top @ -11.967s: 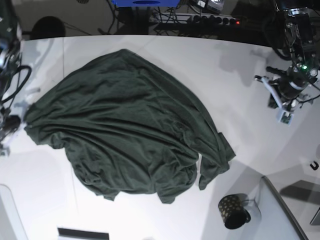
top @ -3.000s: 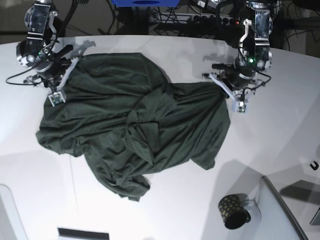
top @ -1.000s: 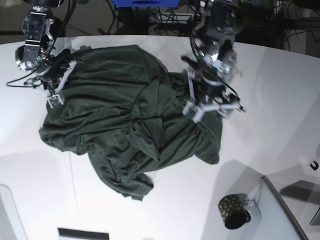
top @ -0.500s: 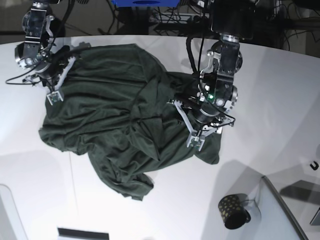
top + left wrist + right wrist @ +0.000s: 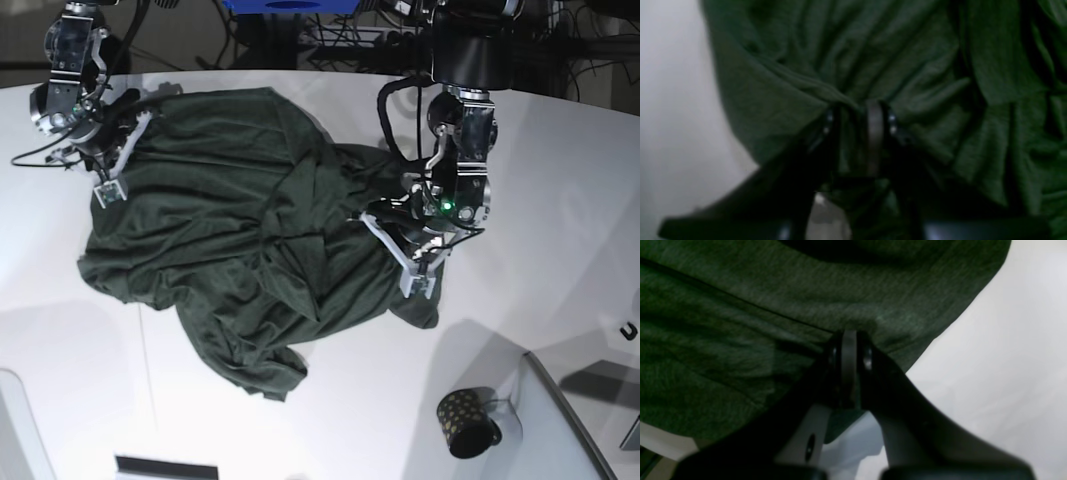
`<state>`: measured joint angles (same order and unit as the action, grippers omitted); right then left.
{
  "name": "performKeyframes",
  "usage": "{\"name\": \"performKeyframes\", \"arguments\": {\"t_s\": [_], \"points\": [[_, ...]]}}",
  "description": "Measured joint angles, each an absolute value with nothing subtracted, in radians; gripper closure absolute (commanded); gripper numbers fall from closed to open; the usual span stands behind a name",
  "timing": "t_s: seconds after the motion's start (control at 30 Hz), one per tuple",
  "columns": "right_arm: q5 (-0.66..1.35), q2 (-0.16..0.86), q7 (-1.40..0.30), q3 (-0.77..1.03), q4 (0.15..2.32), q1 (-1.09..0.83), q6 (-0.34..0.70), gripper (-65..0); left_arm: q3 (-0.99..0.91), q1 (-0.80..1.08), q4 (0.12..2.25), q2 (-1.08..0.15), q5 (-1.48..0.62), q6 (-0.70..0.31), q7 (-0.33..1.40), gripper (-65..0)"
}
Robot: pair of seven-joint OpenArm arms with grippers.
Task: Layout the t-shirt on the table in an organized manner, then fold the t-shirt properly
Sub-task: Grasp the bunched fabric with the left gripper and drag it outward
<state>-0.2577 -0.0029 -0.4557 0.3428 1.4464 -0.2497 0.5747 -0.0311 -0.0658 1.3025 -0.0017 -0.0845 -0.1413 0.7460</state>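
Note:
The dark green t-shirt (image 5: 230, 230) lies crumpled across the white table (image 5: 560, 190), with folds bunched through its middle. My left gripper (image 5: 418, 280) presses onto the shirt's lower right part. In the left wrist view the left gripper (image 5: 855, 116) is closing on a gathered fold of the t-shirt (image 5: 907, 66). At the shirt's far left corner, my right gripper (image 5: 106, 188) holds the cloth. The right wrist view shows the right gripper (image 5: 848, 343) shut on the edge of the t-shirt (image 5: 740, 323), with bare table (image 5: 1007, 356) beside it.
A small dark gold-dotted mug (image 5: 466, 422) stands near the front right, next to a grey tray-like panel (image 5: 565, 430). Cables and equipment sit beyond the table's far edge. A thin dark seam (image 5: 148, 360) runs along the tabletop at front left.
My left arm has come down over the shirt's right side toward the front, and its jaws are closing on a fold. The right gripper has stayed at the far left corner.

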Motion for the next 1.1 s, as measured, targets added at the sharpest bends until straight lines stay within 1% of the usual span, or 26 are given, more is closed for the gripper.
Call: {"name": "performKeyframes", "arguments": {"t_s": [0.13, 0.23, 0.27, 0.33, 0.47, 0.53, 0.67, 0.77, 0.93, 1.1], "points": [[-0.258, -0.003, -0.456, 0.342, 1.446, -0.249, 0.575, -1.5, -0.030, -0.064, 1.299, -0.001, -0.084, -0.142, 0.745, -10.0], [-0.258, -0.003, -0.456, 0.342, 1.446, -0.250, 0.575, -1.5, -0.030, -0.067, 1.267, -0.004, -0.088, -0.142, 0.746, -8.9], [-0.258, -0.003, -0.456, 0.342, 1.446, -0.250, 0.575, -1.5, -0.030, -0.066, 1.256, -0.003, -0.088, -0.142, 0.749, -7.6], [-0.258, -0.003, -0.456, 0.342, 1.446, -0.250, 0.575, -1.5, -0.030, -0.063, 1.253, -0.003, -0.090, -0.142, 0.749, 0.0], [-0.257, -0.003, -0.455, 0.342, 1.446, -0.254, 0.575, -1.5, -0.039, -0.051, 1.260, -0.002, -0.092, -0.142, 0.745, 0.0], [-0.253, -0.003, -0.448, 0.342, 1.447, -0.260, 0.574, -1.5, -0.094, -0.014, 1.300, 0.001, -0.106, -0.150, 0.747, 0.0], [-0.250, -0.001, -0.448, 0.343, 1.448, -0.262, 0.574, -1.5, -0.212, 0.144, 1.521, -0.015, -0.083, -0.135, 0.754, 0.0], [-0.250, 0.000, -0.448, 0.342, 1.448, -0.262, 0.574, -1.5, -0.235, 0.245, 1.650, -0.037, -0.083, -0.137, 0.749, 0.0], [-0.254, 0.000, -0.453, 0.337, 1.449, -0.259, 0.574, -1.5, -0.237, 0.323, 1.668, -0.039, -0.094, -0.142, 0.749, 0.0], [-0.260, -0.006, -0.471, 0.335, 1.509, -0.279, 0.576, -1.5, -0.240, 0.321, 1.604, -0.039, -0.088, -0.142, 0.745, 0.0]]}}
